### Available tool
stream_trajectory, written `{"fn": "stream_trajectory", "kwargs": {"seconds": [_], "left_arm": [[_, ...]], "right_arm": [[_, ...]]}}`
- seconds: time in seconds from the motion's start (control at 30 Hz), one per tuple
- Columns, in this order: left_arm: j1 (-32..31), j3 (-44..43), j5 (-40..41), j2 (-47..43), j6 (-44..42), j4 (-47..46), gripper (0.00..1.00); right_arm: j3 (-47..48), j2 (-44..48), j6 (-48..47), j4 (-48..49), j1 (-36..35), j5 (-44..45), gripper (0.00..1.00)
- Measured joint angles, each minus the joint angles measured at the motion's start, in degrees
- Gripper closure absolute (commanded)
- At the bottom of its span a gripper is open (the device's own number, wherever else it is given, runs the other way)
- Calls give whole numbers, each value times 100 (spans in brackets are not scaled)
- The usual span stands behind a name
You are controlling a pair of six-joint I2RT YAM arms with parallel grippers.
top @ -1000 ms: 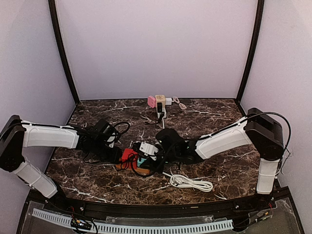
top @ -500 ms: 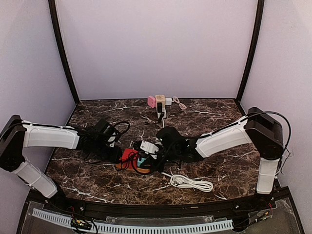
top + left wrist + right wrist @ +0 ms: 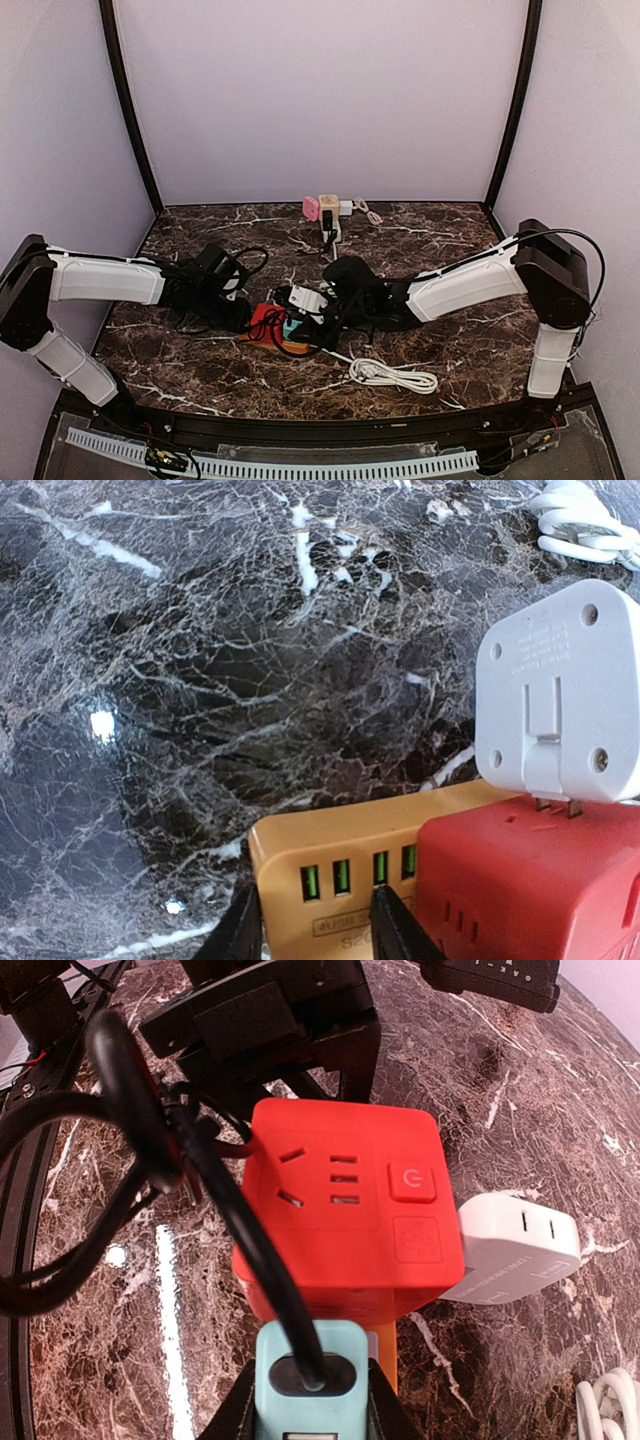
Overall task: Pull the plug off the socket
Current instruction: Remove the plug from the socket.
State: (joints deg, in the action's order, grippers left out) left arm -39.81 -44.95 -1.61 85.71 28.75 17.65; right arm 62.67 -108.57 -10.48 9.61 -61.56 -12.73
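The right gripper [image 3: 308, 1405] is seen clamped on the teal plug [image 3: 340, 1360], one finger pressed to each side, and a black cable [image 3: 230, 1200] is run into the plug. The plug is held tight against the near side of the red socket cube [image 3: 345, 1200]; its pins are hidden. The cube is mounted on a yellow base [image 3: 330, 855] lined with USB ports. The left gripper [image 3: 315, 930] is placed at that base from the opposite side, fingers partly drawn together; whether the base is actually gripped cannot be told. A white adapter [image 3: 560, 690] is plugged into the cube's side, its prongs partly exposed. All this is laid mid-table on dark, white-veined marble [image 3: 440, 250]. A bundled white cord [image 3: 392, 375] is seen nearer the arm bases, and a pink block [image 3: 311, 208] and a beige cube [image 3: 329, 205] at the far edge. The table is enclosed by pale lilac walls [image 3: 320, 90] and black corner posts [image 3: 130, 110].
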Motion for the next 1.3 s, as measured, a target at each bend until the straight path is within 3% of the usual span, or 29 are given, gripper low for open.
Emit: {"fn": "stream_trajectory", "kwargs": {"seconds": [0.53, 0.87, 1.1, 1.3], "left_arm": [[-22, -109, 96, 52, -2, 85, 61], [-22, -173, 402, -151, -17, 562, 42], [-20, -396, 874, -973, -61, 1121, 21], [-20, -710, 1547, -1991, -160, 1515, 17]], "right_arm": [[-129, 472, 90, -256, 13, -4, 100], [-254, 907, 323, -332, 61, -81, 100], [-236, 1276, 686, -341, 223, -306, 100], [151, 1303, 1172, -494, 356, -398, 100]]}}
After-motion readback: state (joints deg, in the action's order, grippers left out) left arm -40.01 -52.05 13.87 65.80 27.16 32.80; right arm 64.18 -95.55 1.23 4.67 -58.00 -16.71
